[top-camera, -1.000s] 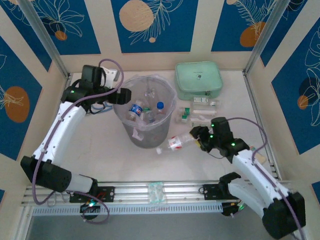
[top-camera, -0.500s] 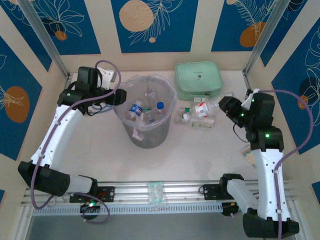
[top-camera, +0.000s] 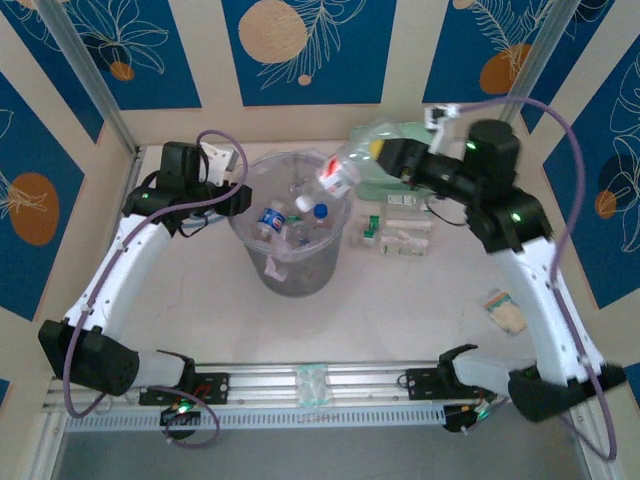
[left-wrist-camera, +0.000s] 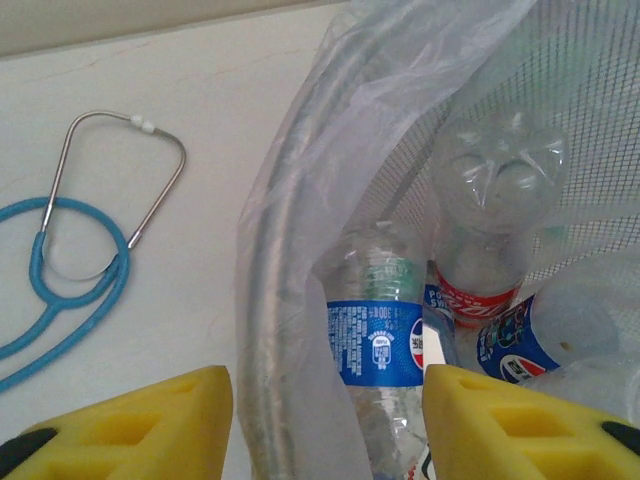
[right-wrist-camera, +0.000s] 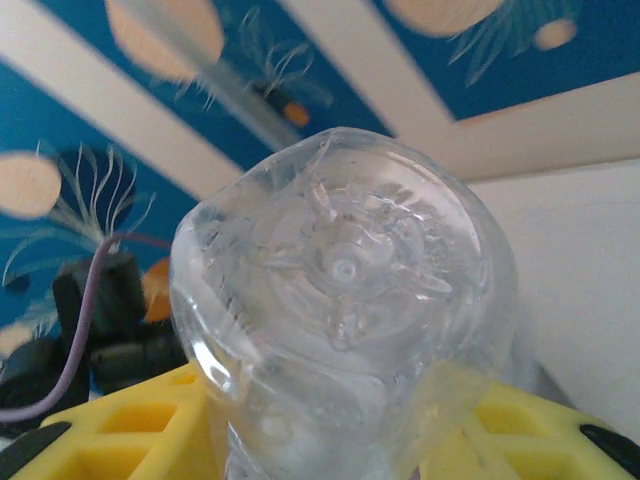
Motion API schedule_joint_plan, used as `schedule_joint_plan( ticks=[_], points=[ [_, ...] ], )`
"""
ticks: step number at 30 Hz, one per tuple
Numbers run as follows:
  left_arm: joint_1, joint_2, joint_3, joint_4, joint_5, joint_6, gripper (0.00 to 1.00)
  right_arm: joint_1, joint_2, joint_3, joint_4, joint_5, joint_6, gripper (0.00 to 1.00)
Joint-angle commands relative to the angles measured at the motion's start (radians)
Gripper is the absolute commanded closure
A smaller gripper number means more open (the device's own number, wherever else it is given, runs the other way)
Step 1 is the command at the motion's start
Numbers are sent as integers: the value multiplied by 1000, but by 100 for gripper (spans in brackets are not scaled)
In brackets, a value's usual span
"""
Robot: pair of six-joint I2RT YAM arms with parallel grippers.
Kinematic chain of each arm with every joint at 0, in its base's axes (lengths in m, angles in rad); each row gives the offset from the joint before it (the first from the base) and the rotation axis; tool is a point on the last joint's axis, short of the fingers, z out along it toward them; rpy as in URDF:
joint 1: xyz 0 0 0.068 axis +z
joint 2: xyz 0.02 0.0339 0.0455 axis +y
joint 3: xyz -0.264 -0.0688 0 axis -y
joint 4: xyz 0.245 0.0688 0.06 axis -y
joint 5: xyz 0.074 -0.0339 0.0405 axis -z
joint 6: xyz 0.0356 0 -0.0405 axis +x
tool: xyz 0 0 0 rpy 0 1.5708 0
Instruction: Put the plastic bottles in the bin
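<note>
The bin (top-camera: 262, 262) stands mid-table, lined with a clear bag, with several plastic bottles (top-camera: 272, 218) inside. My right gripper (top-camera: 386, 157) is shut on a clear bottle with a red label (top-camera: 338, 173), tilted cap-down above the bin's far right rim. In the right wrist view the bottle's base (right-wrist-camera: 345, 300) sits between the yellow fingers (right-wrist-camera: 120, 440). My left gripper (top-camera: 240, 198) is open at the bin's left rim. Its yellow pads (left-wrist-camera: 130, 425) straddle the rim and bag (left-wrist-camera: 265, 330), with a blue-labelled bottle (left-wrist-camera: 378, 340) and a red-labelled one (left-wrist-camera: 490, 270) inside.
More bottles (top-camera: 400, 228) lie on the table right of the bin. A mint green zip case (top-camera: 425, 185) sits behind them, partly hidden by my right arm. A blue stethoscope (left-wrist-camera: 70, 260) lies left of the bin. A small packet (top-camera: 505, 308) lies at the right.
My right arm carried the red-labelled bottle from the table just right of the bin up over the bin's rim. My left gripper's jaws narrowed at the left rim.
</note>
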Motion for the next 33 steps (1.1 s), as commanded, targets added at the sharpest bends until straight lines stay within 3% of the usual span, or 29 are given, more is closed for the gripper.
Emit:
schedule_joint_plan(
  ticks=[1,8,25,29,33],
  points=[
    [6,-15,-14,27,40,2,51,74,129,124,-140,-1,-127,54],
    [6,-10,-24,38,42,-4,55,170,357,276,-340,-5,-221,53],
    [7,2,-38,60,69,-24,61,261,573,201,-208,-89,-126,52],
    [7,2,-38,61,67,-23,61,268,625,258,-225,-88,-127,46],
    [7,-4,-40,61,62,-22,61,287,645,317,-286,-52,-157,33]
  ],
)
